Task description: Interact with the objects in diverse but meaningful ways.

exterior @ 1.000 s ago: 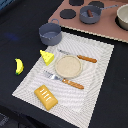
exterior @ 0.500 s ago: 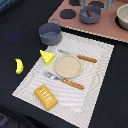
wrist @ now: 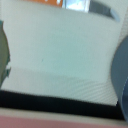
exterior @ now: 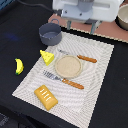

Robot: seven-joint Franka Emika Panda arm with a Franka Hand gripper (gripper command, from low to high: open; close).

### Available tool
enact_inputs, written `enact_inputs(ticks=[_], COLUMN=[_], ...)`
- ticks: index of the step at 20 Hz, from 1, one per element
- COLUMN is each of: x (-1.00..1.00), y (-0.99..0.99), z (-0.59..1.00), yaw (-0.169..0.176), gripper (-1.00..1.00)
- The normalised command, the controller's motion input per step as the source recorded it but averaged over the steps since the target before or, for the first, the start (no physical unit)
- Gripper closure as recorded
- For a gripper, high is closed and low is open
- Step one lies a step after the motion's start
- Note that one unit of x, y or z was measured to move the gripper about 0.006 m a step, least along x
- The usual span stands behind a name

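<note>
Hovering at the far edge of the striped placemat (exterior: 70,70), the gripper (exterior: 80,26) has its two pale grey fingers (exterior: 68,24) set wide apart with nothing between them; they hang above the mat and touch nothing.

Nearest to them is the grey two-handled pot (exterior: 49,33), on the exterior view's left of the fingers and at the mat's far corner. Further out lie the holed cheese wedge (exterior: 47,57), beside the round tan plate (exterior: 67,66), and the orange-handled knife (exterior: 80,57) and fork (exterior: 64,80), which flank the plate. The ridged bread slab (exterior: 45,97) sits at the near corner of the mat, and the banana (exterior: 19,65) lies off the mat on the dark table (exterior: 15,30). No sausage is visible in either view.

The chief risk, in my judgement, is a descent started from here landing on bare mat or clipping the pot's rim, since the fingers are not squarely over any object; a finger catching the rim could tip or shove the pot.

The exterior view gives the whole layout but hides the fingertips' height. The wrist view is blurred: it shows pale mat weave, a grey curved mass at one edge that is probably the pot (wrist: 122,70), and neither fingertip clearly.
</note>
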Motion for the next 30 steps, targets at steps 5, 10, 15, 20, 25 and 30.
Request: enact_inputs(ticks=[5,10,15,20,25,30], x=[-0.76,-0.85,-0.99,-1.00,-1.00,-1.00], y=[-0.01,0.00,0.00,0.00,-0.03,-0.07], z=[-0.29,-0.20,-0.20,-0.25,-0.38,-0.45], yaw=[0.199,0.185,0.129,0.112,0.104,0.103], gripper=[-1.00,-1.00,-1.00,-1.00,-1.00,-1.00])
